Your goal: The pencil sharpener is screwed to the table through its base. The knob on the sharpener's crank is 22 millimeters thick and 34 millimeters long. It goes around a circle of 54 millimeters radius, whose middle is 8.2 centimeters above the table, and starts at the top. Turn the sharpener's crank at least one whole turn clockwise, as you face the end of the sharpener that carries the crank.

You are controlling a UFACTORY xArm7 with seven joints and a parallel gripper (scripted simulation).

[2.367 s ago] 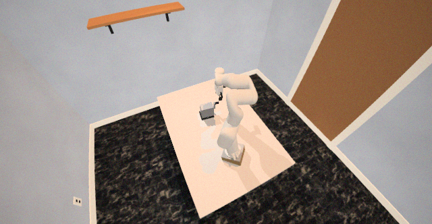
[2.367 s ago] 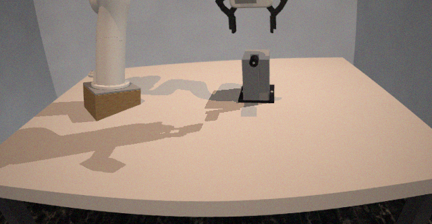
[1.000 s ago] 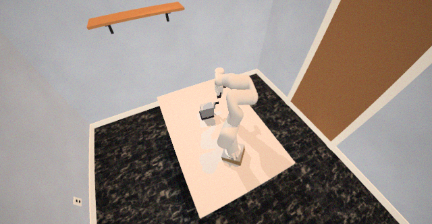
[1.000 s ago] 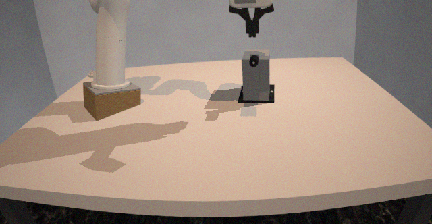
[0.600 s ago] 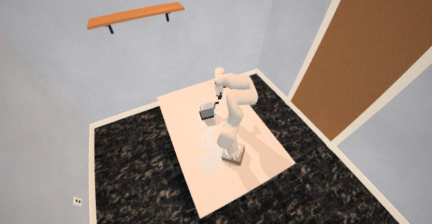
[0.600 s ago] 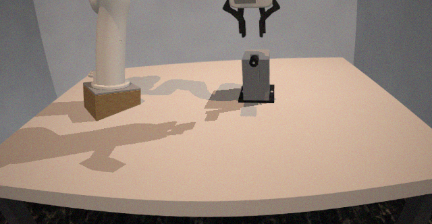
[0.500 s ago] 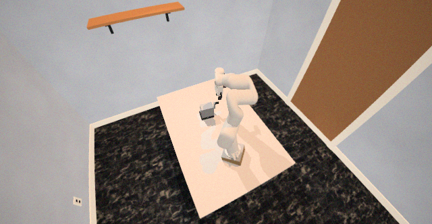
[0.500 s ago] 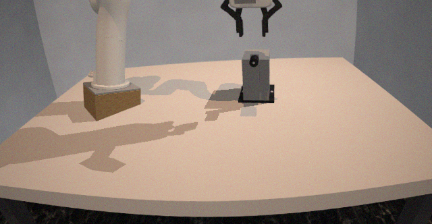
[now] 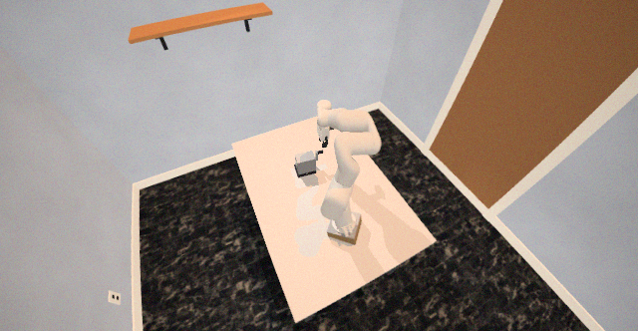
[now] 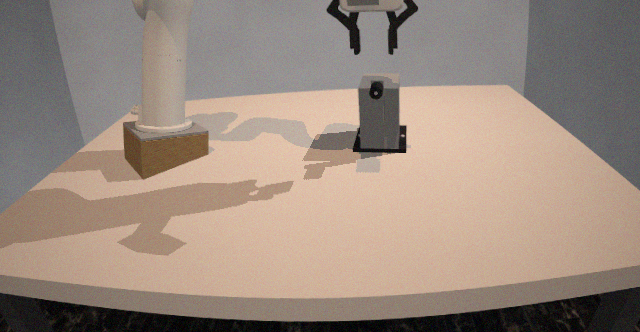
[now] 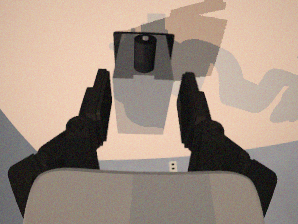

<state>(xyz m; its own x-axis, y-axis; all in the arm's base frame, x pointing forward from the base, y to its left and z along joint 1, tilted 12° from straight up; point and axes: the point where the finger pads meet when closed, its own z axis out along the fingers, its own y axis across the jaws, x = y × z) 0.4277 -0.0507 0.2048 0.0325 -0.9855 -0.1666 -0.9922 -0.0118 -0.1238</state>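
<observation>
The grey pencil sharpener (image 10: 380, 114) stands upright on its black base plate (image 10: 381, 141) near the middle of the table. The dark crank knob (image 10: 375, 89) sits at the top of its circle on the end of the sharpener that faces the exterior view. My gripper (image 10: 373, 51) hangs straight above the sharpener, fingers pointing down and partly open, with nothing between them and clear air above the knob. In the wrist view the knob (image 11: 144, 52) shows just beyond the gap between my fingertips. The sharpener (image 9: 305, 164) and gripper (image 9: 323, 144) are small in the top view.
The arm's pedestal, a wooden block (image 10: 165, 147), stands on the table to the left of the sharpener. An orange shelf (image 9: 199, 21) hangs high on the wall, far from the arm.
</observation>
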